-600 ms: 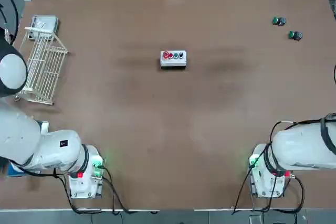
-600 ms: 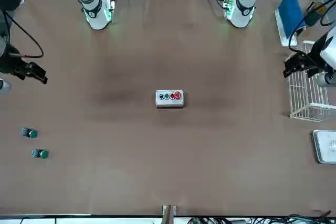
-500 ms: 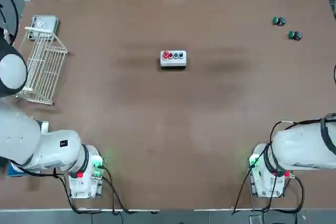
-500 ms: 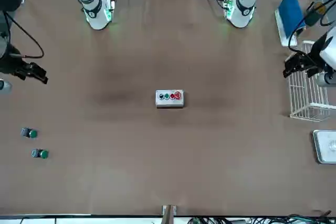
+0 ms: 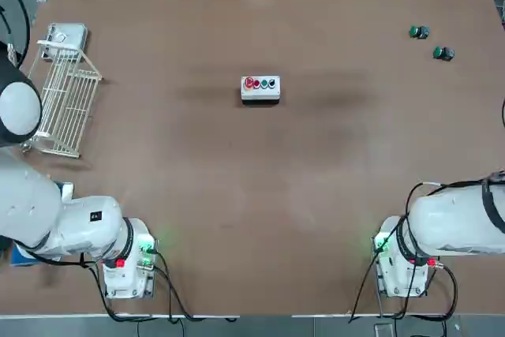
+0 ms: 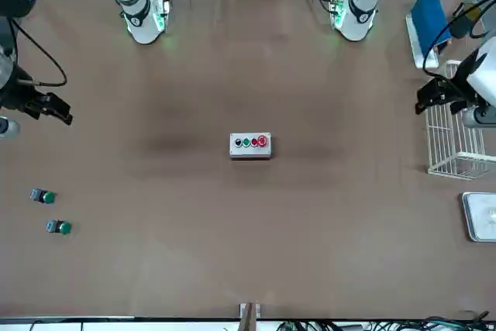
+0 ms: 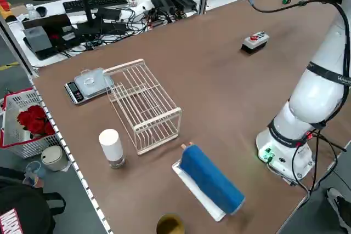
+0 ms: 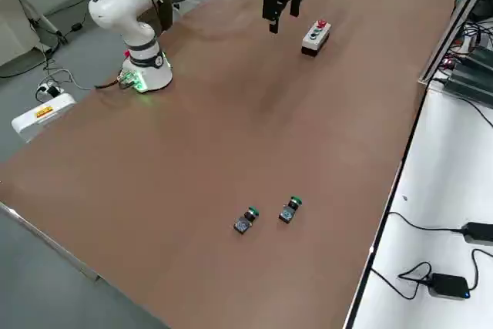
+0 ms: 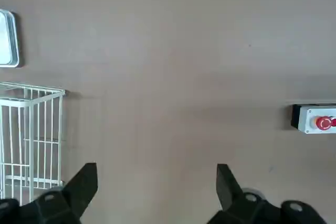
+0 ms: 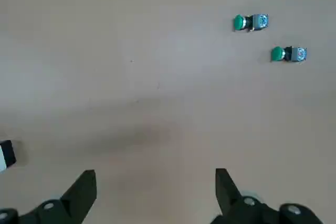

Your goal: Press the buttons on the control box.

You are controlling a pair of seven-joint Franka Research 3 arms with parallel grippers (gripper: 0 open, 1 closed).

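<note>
The light grey control box (image 5: 260, 89) (image 6: 250, 146) (image 7: 255, 41) (image 8: 316, 36) sits in the middle of the brown table, toward its far side. Its top carries the row of buttons (image 5: 261, 83) (image 6: 250, 142), with the larger red one at the robot's left end. My left gripper (image 6: 434, 97) (image 9: 156, 182) hangs open and empty above the table beside the wire rack; the box's red end (image 9: 315, 121) shows at the edge of its wrist view. My right gripper (image 6: 50, 108) (image 10: 155, 184) hangs open and empty over the right side, far from the box.
A white wire rack (image 5: 63, 100) (image 6: 453, 137) (image 9: 26, 135) and a small scale (image 5: 67, 35) stand at the left edge. Two loose green-and-black button pieces (image 5: 420, 32) (image 10: 250, 22) lie at the far right. A blue-topped item (image 7: 211, 179) and a white cylinder (image 7: 111, 146) sit near the left arm's base.
Both grippers have drifted only slightly, toward the table's middle. The control box and the loose pieces have not moved.
</note>
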